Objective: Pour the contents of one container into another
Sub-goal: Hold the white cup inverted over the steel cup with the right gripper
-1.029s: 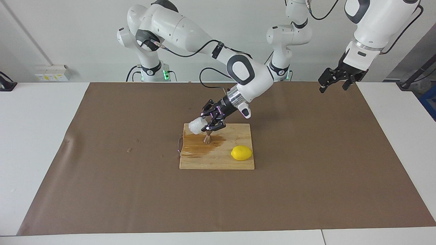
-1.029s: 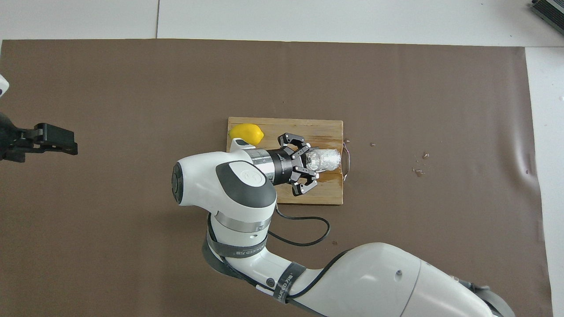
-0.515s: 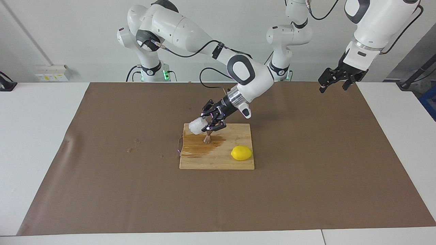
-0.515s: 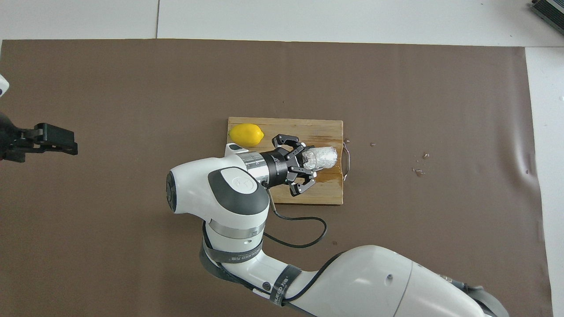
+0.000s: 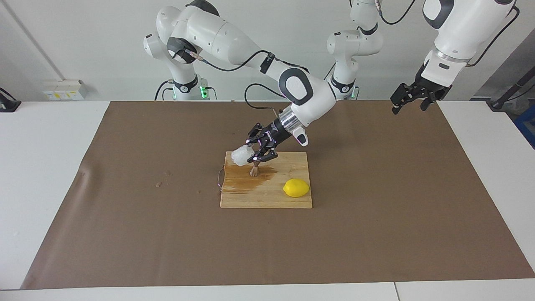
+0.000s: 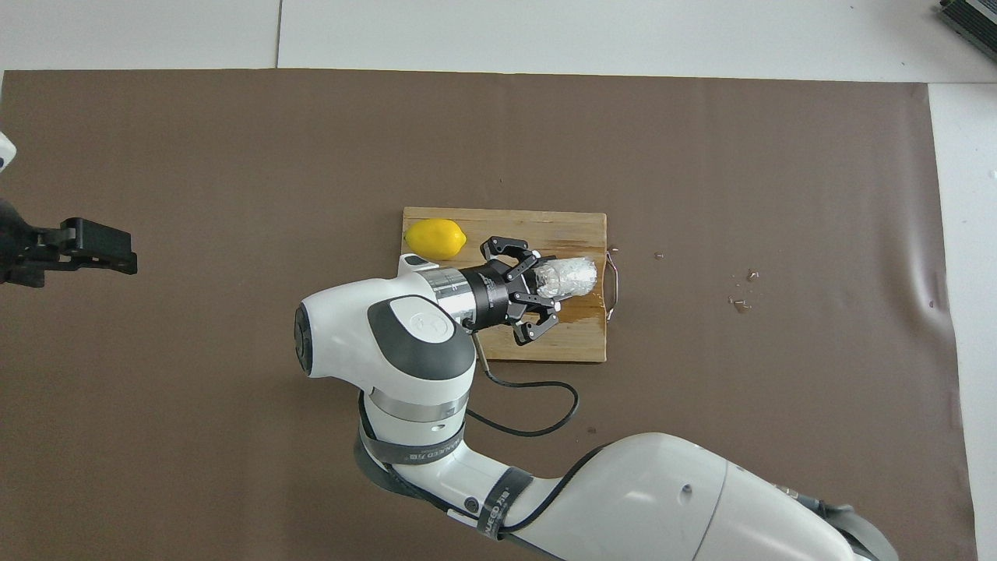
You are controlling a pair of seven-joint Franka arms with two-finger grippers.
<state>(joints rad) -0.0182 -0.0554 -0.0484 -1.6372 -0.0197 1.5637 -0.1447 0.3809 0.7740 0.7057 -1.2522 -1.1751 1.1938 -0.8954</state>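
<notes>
White cup [image 5: 243, 155], clamped in right end effector [image 5: 256, 153], stays tipped; left end effector [image 5: 407, 100] remains apart.

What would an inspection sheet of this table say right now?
Surface: brown mat, wooden board with a brown wet patch.
Job's things: cup tipped on its side over the board; jigger upright beneath.
Clutter: lemon on the board; specks on the mat.
Grippers: right gripper shut on the cup; left gripper open, waiting over the mat's edge.
Cables: black cable along the right arm.
Surroundings: wall sockets.
</notes>
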